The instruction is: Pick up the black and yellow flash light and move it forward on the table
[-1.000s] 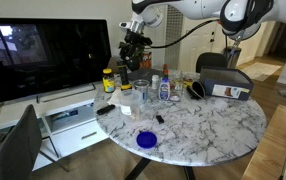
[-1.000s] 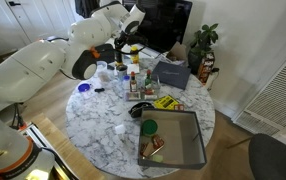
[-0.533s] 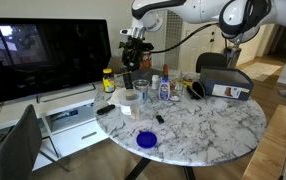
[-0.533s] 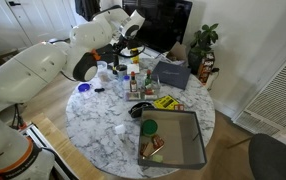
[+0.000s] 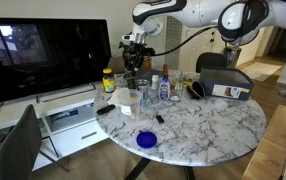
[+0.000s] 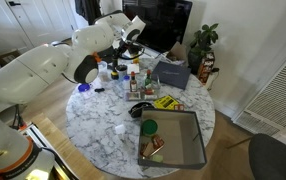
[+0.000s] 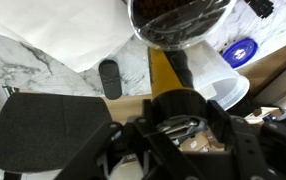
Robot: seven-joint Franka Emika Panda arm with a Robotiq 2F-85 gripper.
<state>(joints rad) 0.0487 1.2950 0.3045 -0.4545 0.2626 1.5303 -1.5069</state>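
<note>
My gripper hangs above the back edge of the round marble table, over the cluster of bottles. It is shut on the black and yellow flashlight, which is lowered to the table. In the wrist view the yellow body runs out from between the fingers to the black lens head. In an exterior view the gripper with the flashlight sits above the bottles at the far side of the table.
Bottles, a yellow-lidded jar, a white cup and a blue lid stand on the table. A grey box is at one side, a dark box at another. A TV stands behind.
The gripper holds the flashlight throughout. The arm has shifted slightly sideways above the bottles; the flashlight has been lowered to the table.
</note>
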